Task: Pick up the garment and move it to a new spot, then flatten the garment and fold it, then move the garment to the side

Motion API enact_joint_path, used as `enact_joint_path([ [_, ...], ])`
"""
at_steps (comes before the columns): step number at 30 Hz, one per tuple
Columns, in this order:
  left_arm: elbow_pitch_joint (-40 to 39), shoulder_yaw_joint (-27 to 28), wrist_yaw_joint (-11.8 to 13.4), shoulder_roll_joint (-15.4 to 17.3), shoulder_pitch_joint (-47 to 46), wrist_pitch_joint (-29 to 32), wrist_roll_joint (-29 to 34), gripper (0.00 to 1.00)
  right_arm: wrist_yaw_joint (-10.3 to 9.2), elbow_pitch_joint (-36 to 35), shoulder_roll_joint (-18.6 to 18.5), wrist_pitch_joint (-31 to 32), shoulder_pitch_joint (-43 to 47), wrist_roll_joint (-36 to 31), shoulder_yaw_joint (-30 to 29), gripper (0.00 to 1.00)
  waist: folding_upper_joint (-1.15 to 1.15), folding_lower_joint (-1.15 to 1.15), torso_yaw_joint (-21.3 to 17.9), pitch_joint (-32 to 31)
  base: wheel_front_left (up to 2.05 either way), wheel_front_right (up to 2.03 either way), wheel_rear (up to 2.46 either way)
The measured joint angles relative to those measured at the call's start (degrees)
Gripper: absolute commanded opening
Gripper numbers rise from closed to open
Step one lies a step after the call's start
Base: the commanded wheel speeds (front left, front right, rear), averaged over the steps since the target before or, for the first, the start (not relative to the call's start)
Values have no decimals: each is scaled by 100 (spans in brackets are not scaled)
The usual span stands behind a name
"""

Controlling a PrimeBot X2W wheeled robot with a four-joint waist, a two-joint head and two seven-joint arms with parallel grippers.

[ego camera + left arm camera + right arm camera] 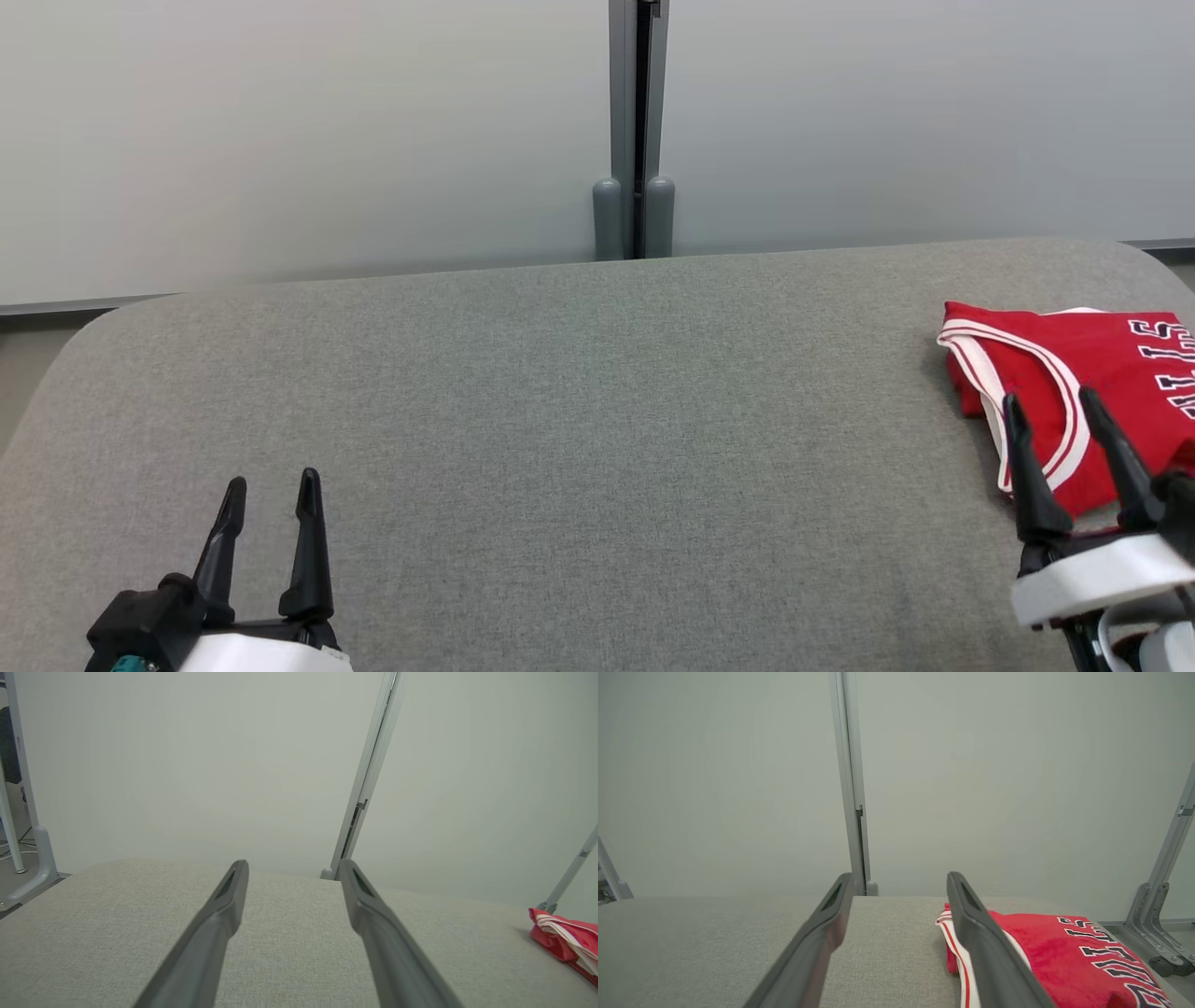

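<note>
head cam sits high, looking forward and down across the grey padded table (pixel 579 420) to the pale wall panels (pixel 280 140) and their grey post (pixel 637 131). both wrist cams ride low just over the table, facing that same wall. the left wrist one catches the red garment (pixel 558 947) far off at its right edge; the right wrist one has it close up. all three share table, post and garment.

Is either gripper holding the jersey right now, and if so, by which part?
Nothing is held. The left gripper is open over the grey surface; the right gripper is open beside the red jersey, no fabric between its fingers.
</note>
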Motion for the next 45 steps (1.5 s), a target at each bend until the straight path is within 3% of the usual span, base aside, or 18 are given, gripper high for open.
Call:
enact_joint_path([
  [8, 197, 78, -81, -130, 147, 0, 394, 100, 0, 1, 5, -148, 553, 201, 256, 100, 0, 0, 49, -57, 0, 0, 0],
  [32, 269, 163, -199, -224, 170, 0, 730, 100, 0, -88, 88, -191, 616, 133, 361, 100, 0, 0, 75, -102, 0, 0, 0],
  [33, 261, 167, -204, -225, 170, 0, 708, 0, 0, -86, 85, -191, 617, 143, 363, 0, 0, 0, 78, -104, 0, 0, 0],
  [38, 492, 156, -204, -288, 268, 68, 647, 0, 0, 111, 204, -158, 764, 197, 386, 0, 0, 0, 81, -103, 0, 0, 0],
  [45, 548, 207, -205, -288, 232, 296, -75, 0, 0, 137, 258, 48, 761, 890, 305, 0, 0, 0, 81, -84, 0, 0, 0],
])
